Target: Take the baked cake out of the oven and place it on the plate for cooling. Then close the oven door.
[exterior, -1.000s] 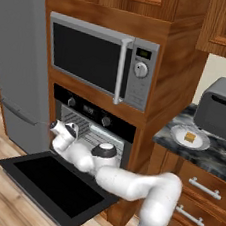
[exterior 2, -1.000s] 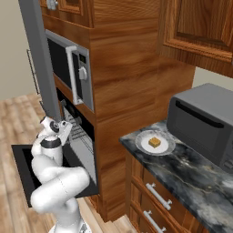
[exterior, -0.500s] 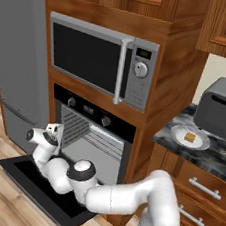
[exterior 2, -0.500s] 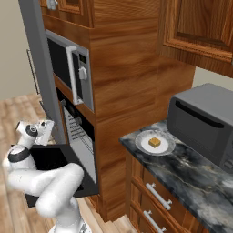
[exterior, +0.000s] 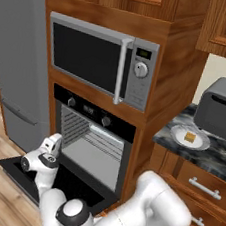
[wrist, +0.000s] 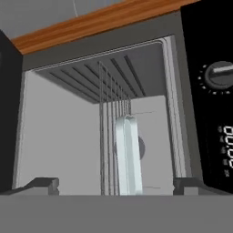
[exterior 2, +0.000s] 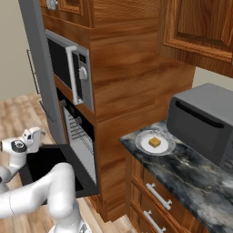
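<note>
Backing out of the oven (exterior: 93, 147), we've swung down to 8 o'clock over the open oven door (exterior: 26, 172), jaws wide apart and empty. Cake (exterior: 190, 138) sits on the plate (exterior: 178, 136), so closing's next.

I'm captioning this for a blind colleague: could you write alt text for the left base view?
The oven door lies folded down with the white arm's open gripper above it, facing the oven and its wire racks. To the right, the baked cake sits on the plate on a dark counter.
</note>
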